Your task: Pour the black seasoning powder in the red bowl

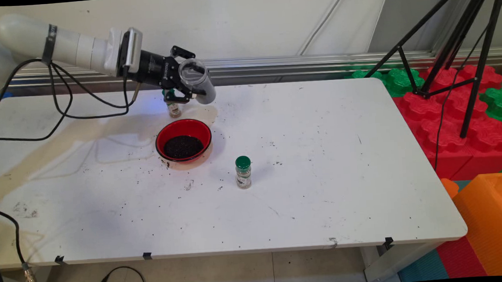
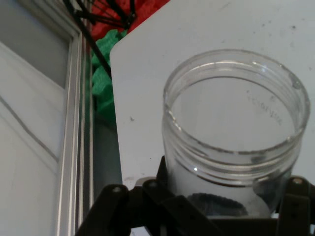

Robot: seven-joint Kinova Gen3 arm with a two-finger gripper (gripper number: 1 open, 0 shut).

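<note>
White table (image 1: 323,189), grit everywhere; gripper (image 1: 185,85) clamps a tilted clear jar (image 1: 197,81) above the red bowl (image 1: 183,140). Leftover grains could miss it.

red bowl (image 1: 183,140) below gripper (image 1: 185,89), right tabletop (image 1: 343,152) open

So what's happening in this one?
The arm's gripper holds a clear plastic jar with no lid, tilted, above the far left part of the white table. Just below it stands a red bowl holding dark grains, and a small spice jar sits behind the bowl, partly hidden by the gripper. Another spice jar with a green lid stands upright nearer the table's middle. Dark specks are scattered across the tabletop.
</note>
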